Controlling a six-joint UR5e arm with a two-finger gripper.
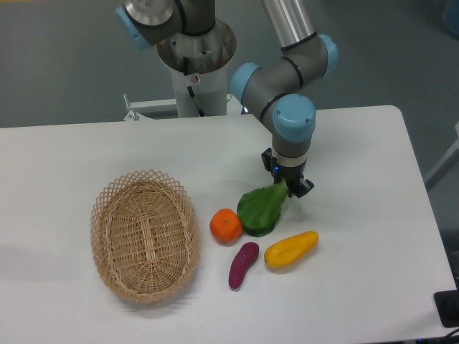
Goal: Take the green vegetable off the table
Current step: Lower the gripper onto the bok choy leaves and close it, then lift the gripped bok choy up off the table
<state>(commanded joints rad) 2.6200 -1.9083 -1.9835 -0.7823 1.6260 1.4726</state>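
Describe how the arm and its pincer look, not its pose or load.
The arm is built of silver-grey metal tubes and grey joint housings closed with round light-blue caps. The wrist narrows to a small black pincer with two short dark fingers, and a tiny blue light glows on its side. A second blue-capped joint sits at the pale base column. A thin black cable hangs down the column's side.

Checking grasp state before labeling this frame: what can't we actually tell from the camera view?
- Gripper: firmness of grip on the green vegetable; the part-open fingers show, touching its stalk.
- Pale stalk end: partly covered by the gripper.
- Whether the vegetable is lifted off the table: unclear from this angle.
- Arm's upper links: cut off by the top edge.
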